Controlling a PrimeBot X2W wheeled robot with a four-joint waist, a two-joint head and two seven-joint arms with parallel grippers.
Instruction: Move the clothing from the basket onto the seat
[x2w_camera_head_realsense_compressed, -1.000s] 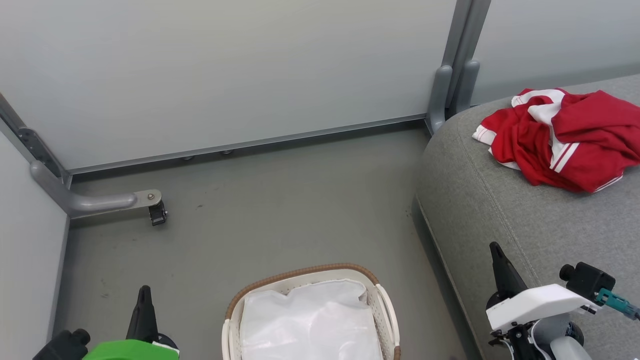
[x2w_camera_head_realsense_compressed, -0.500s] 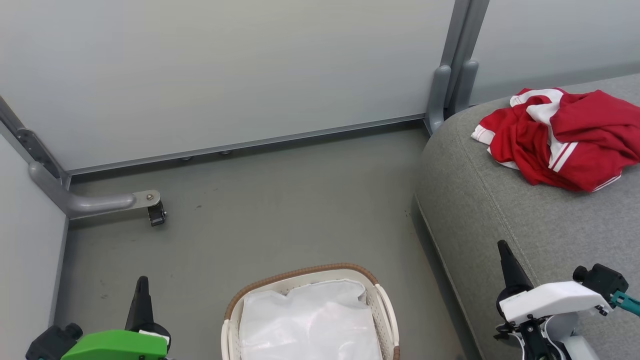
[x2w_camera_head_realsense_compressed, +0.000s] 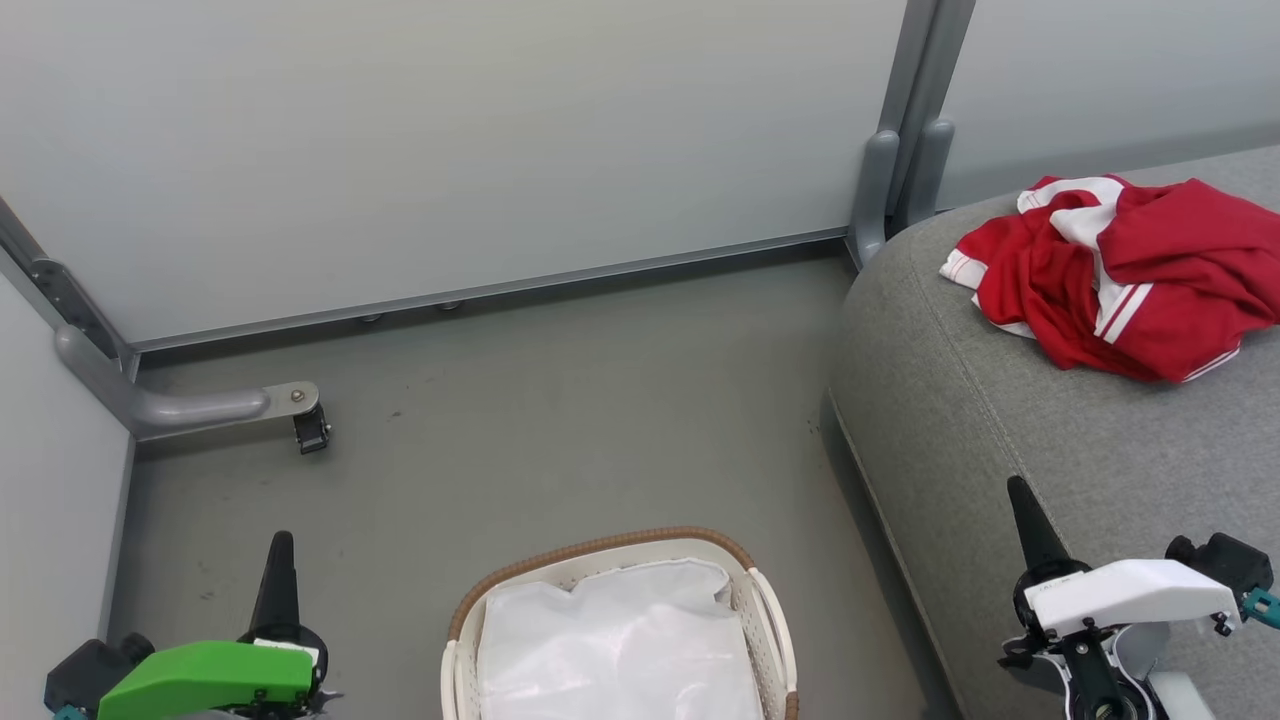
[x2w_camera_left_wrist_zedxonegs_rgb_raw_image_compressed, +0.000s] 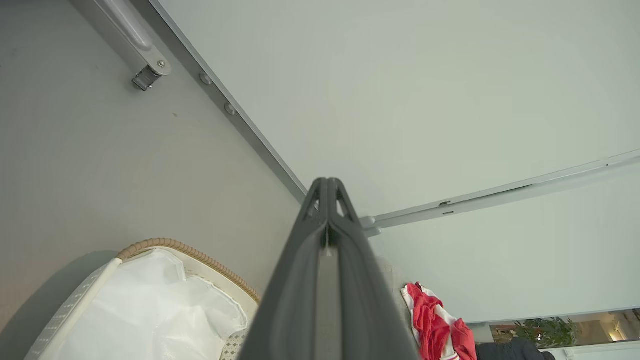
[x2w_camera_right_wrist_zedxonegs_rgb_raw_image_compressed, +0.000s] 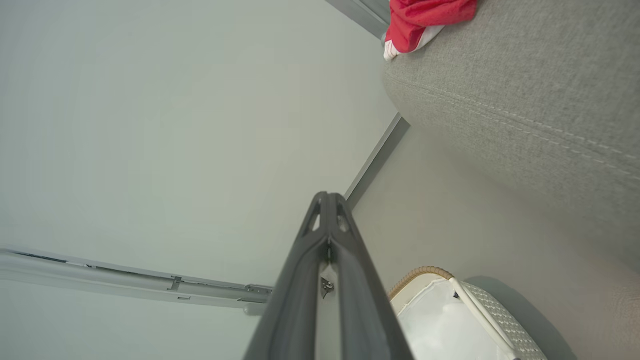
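Down front, the left gripper and right gripper both have their fingers pressed together with nothing in them, sitting either side of the basket (white liner showing inside). Basket's on the floor near the seat, and the clothing is a crumpled red heap up on the seat's far end, near the wall.

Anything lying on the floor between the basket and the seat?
Just bare grey floor between the basket and the seat, seen in the head view.
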